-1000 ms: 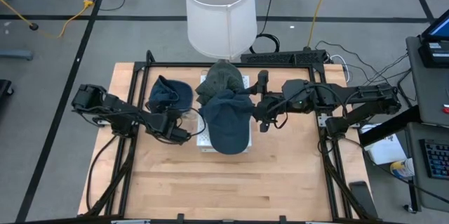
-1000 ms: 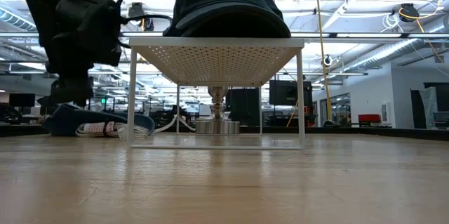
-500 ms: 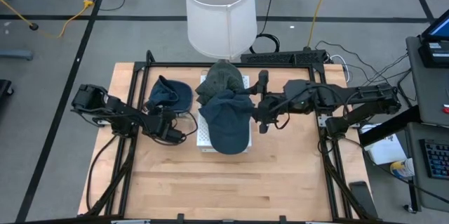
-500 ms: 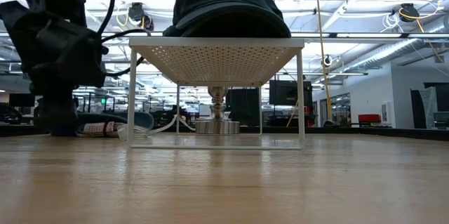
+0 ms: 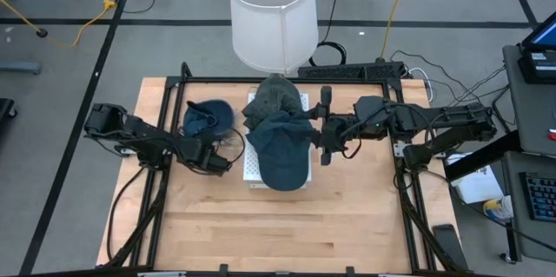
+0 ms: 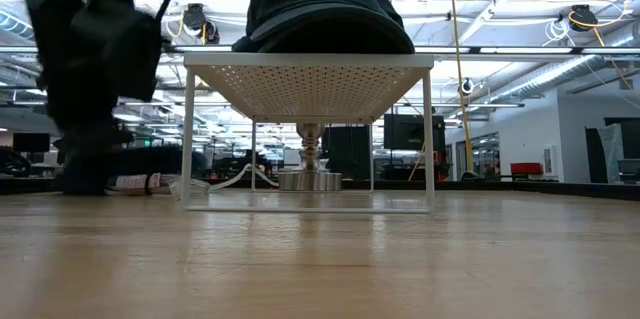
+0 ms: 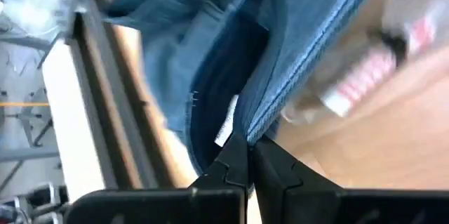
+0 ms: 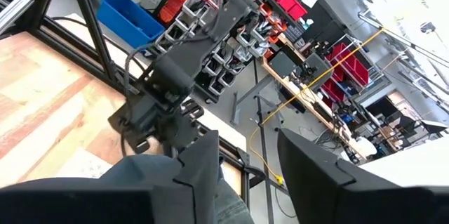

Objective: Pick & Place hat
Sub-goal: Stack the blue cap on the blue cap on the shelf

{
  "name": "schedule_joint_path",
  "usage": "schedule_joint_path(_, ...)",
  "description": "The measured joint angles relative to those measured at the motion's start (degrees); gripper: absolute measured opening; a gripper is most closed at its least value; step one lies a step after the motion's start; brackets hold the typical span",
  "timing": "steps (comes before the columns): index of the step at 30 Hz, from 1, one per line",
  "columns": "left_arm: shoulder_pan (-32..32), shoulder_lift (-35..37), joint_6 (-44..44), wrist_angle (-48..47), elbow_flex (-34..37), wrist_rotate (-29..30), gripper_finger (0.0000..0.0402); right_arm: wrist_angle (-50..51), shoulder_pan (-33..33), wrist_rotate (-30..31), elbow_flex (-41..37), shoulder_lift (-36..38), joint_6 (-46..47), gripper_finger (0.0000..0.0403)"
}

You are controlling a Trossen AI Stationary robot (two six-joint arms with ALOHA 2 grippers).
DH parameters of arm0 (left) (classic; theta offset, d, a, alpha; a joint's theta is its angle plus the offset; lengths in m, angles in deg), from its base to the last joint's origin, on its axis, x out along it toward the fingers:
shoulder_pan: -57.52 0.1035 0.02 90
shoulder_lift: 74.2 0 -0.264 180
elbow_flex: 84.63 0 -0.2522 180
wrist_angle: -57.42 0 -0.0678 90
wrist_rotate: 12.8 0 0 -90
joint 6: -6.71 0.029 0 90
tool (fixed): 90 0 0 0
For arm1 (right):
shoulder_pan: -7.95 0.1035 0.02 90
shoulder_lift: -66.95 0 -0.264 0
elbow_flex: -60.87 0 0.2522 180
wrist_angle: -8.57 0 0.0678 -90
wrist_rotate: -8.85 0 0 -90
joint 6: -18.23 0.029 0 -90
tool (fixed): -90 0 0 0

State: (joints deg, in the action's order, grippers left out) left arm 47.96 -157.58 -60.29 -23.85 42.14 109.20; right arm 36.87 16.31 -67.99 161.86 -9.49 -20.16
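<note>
A blue denim hat (image 5: 205, 119) lies on the table left of a white wire rack (image 5: 253, 171). My left gripper (image 5: 217, 152) is at the hat's near side, shut on its edge; the left wrist view shows the hat (image 7: 210, 55) filling the picture above the gripper (image 7: 249, 155). Two more hats rest on the rack, a grey-green one (image 5: 276, 96) and a navy one (image 5: 282, 151). My right gripper (image 5: 324, 136) hovers open by the rack's right side, next to the navy hat. In the low view the left arm (image 6: 90, 69) is a dark blur. My left gripper pinches the denim hat's stitched edge (image 7: 265, 120) between its two fingers, at the side of the hat nearest the table's near edge. The rest of the hat spreads out beyond the fingers, over the table.
A lamp stands behind the rack, with its white shade (image 5: 272, 12) over the table's far edge and its base (image 6: 308, 177) behind the rack. A small red-and-white tag in clear wrap (image 7: 361, 76) lies by the denim hat. Bare wood (image 5: 278, 225) fills the table's near half.
My left gripper has closed on the edge of the denim hat. The hat's outline in the high view is now smaller and more bunched than a second ago.
</note>
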Motion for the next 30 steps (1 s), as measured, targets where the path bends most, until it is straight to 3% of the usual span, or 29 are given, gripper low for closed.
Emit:
schedule_joint_path(7,0.02,7.29,-5.34,-14.00,-10.86,1.30,0.0004,0.07,0.00,0.00,0.00,0.00,-0.43,0.0123)
schedule_joint_path(20,-0.01,18.28,-10.67,-19.13,-26.74,-1.02,0.0004,0.07,-0.02,0.15,0.00,0.00,-3.42,0.0119)
schedule_joint_path(30,-5.85,20.50,-11.03,-18.73,-37.20,7.22,0.0003,0.28,0.85,-1.38,0.00,0.00,23.89,0.0154)
